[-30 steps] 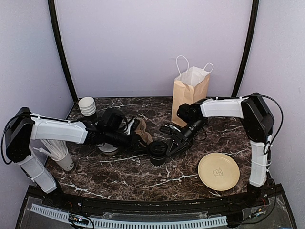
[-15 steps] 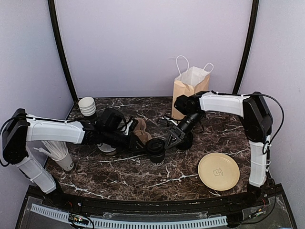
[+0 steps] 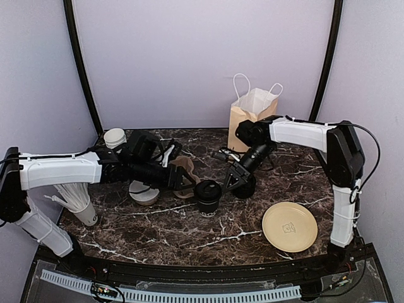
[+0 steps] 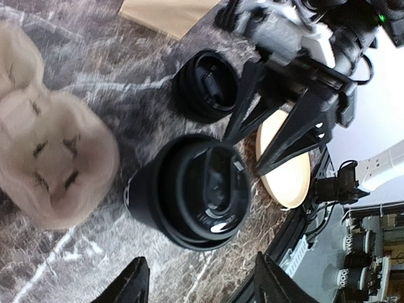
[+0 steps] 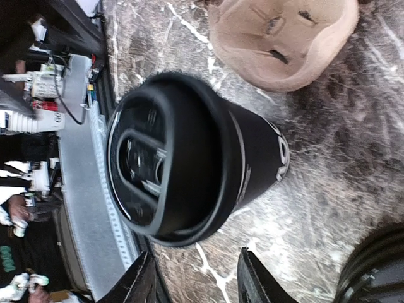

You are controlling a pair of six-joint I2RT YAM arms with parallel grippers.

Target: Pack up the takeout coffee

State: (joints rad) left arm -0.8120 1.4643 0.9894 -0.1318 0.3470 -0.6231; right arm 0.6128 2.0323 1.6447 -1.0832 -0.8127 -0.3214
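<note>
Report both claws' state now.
Left claw: open, holding nothing; the black lidded paper cup stands free just ahead of it.
Right claw: open, holding nothing, facing that same cup.

The blurred pulp carrier point(image 4: 50, 132) runs off frame; the right hand point(image 4: 245, 154) partly hides the stack of black lids.

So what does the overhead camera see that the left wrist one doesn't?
Only the overhead view shows the lidless cup stack at the back left and the whole left arm. Only the left wrist view shows the left gripper fingertips up close and the room past the table edge. Both show the middle cup, the stack of black lids, the carrier, the plate and the open right gripper.
</note>
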